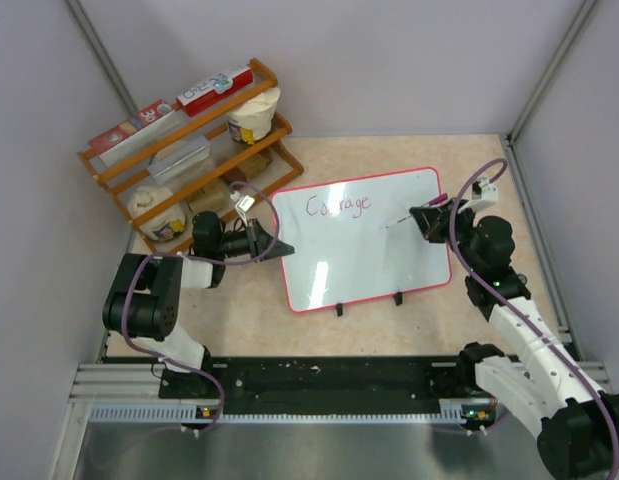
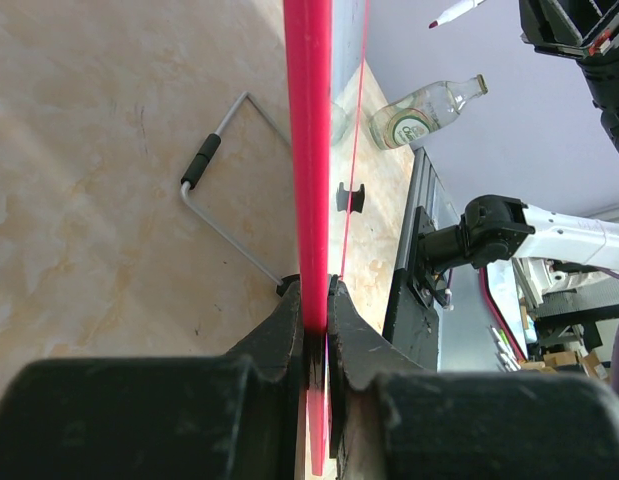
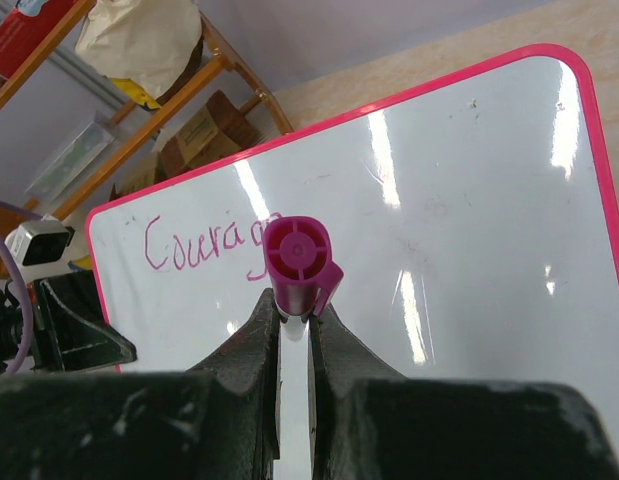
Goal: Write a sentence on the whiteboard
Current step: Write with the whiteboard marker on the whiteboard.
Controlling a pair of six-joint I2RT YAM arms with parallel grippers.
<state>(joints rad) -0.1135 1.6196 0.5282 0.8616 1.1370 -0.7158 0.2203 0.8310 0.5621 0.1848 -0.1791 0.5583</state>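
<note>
— From above, where is the whiteboard (image 1: 364,240)?
— Upright on the bench (image 1: 249,310), mid-way. It has a pink rim and two black clips on its near edge. The sentence (image 1: 339,206) reads only "Courage", purplish-pink, upper left.
— Left wrist?
— The left pincer (image 2: 317,310) is clenched on the board's rim, seen edge-on.
— Right wrist?
— The right pincer (image 3: 294,318) grasps a magenta marker (image 3: 300,262), whose butt end hides the word's tail. Blank white lies to the right and below.

White whiteboard (image 1: 369,260), pink-red rim; purplish-pink handwriting (image 1: 339,206); magenta marker (image 3: 301,262); beige marbled tabletop (image 1: 249,320); orange-brown rack (image 1: 257,72) at ten o'clock.
</note>
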